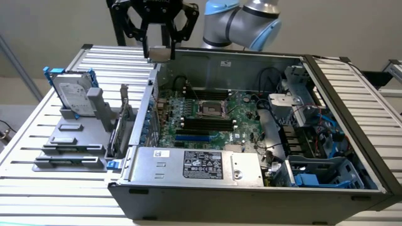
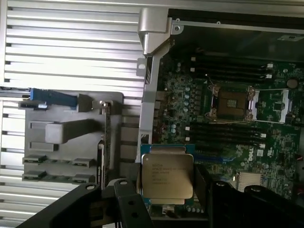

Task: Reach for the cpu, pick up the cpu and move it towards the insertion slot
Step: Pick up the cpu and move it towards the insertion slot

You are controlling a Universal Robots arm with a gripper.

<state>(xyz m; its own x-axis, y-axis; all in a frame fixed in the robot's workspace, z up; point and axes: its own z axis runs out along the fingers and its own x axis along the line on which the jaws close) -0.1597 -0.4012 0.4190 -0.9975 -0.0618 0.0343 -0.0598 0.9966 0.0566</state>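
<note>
Wrist view: end effector (image 2: 167,202) grips the cpu (image 2: 167,176) by its edges; fingers partly cut off at the frame edge. Beyond lies the slot (image 2: 232,102), lower on the board, its interior dark.

Exterior view: end effector (image 1: 161,52) raised over the case's back corner.

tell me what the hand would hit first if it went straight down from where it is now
Probably the rear edge of the computer case: the hand, shut on the cpu, hangs over that corner, short of the insertion slot. Depth is unclear.
</note>
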